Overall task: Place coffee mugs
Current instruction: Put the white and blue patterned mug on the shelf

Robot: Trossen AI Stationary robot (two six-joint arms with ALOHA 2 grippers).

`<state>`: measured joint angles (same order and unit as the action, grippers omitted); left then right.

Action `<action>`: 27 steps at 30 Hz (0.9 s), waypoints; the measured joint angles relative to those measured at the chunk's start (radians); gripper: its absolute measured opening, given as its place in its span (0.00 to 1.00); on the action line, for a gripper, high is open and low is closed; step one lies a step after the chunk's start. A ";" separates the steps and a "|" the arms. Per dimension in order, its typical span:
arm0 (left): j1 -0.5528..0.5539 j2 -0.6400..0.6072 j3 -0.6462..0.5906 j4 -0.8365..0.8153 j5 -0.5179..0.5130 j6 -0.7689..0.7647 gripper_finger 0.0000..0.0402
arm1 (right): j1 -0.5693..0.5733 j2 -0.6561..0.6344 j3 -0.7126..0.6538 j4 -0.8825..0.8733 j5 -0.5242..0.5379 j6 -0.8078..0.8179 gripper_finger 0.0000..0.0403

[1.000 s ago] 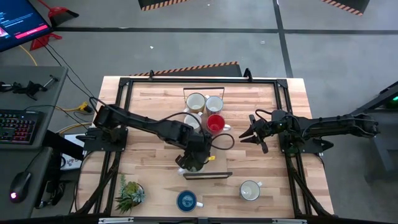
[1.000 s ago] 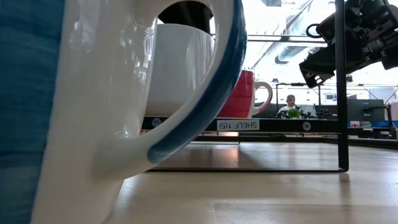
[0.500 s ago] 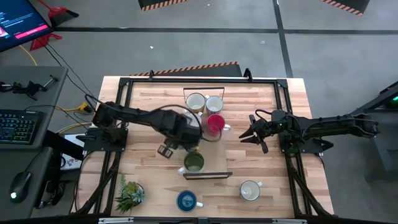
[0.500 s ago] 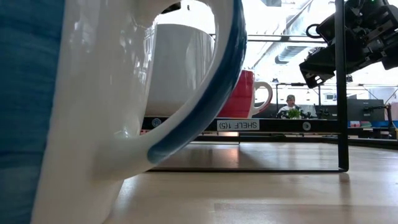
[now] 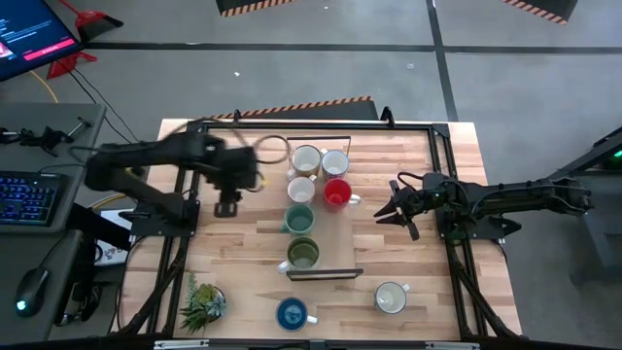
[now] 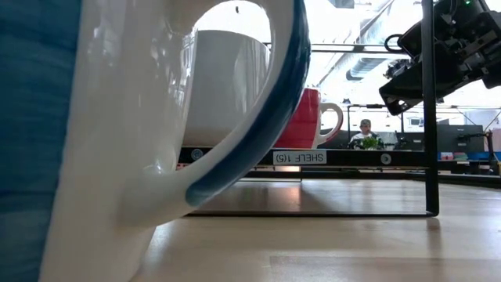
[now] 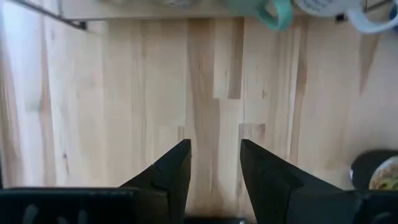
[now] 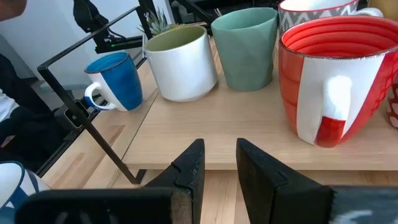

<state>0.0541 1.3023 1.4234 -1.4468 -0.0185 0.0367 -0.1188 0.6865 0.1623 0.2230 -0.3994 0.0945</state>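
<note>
Fingers of the left gripper (image 5: 226, 206) and right gripper (image 5: 385, 212) stand apart, empty. Only the overhead view counts all eight mugs: six on the shelf (image 5: 326, 274), the blue mug (image 5: 291, 313) and a white mug (image 5: 391, 297) on the table (image 5: 243, 262).

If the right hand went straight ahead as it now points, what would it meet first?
Probably the red mug: the right hand aims at the shelf, and that mug stands nearest ahead, slightly to one side, so depth is uncertain.

Bright even light, left arm (image 5: 165, 165) motion-blurred, window glare in low view
</note>
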 joint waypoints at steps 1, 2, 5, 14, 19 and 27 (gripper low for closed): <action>0.005 -0.055 -0.045 0.032 0.000 -0.015 0.32 | 0.000 0.000 0.000 0.000 0.000 0.002 0.18; 0.010 -0.113 -0.091 0.068 0.001 -0.031 0.32 | 0.000 0.000 0.000 0.001 0.000 0.002 0.18; 0.013 -0.285 -0.241 0.179 0.000 -0.088 0.32 | 0.000 0.000 0.000 0.000 0.001 0.002 0.18; 0.011 -0.713 -0.679 0.504 0.001 -0.323 0.32 | 0.000 0.000 0.000 -0.001 0.010 0.002 0.18; 0.011 -0.834 -0.900 0.706 0.057 -0.350 0.32 | 0.000 0.000 0.000 -0.001 0.068 0.003 0.18; -0.031 -0.826 -1.035 1.067 0.110 -0.527 0.32 | 0.000 0.000 0.000 0.004 0.078 0.064 0.18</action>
<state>0.0232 0.4762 0.3887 -0.3796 0.0918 -0.4904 -0.1192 0.6865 0.1623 0.2269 -0.3214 0.1585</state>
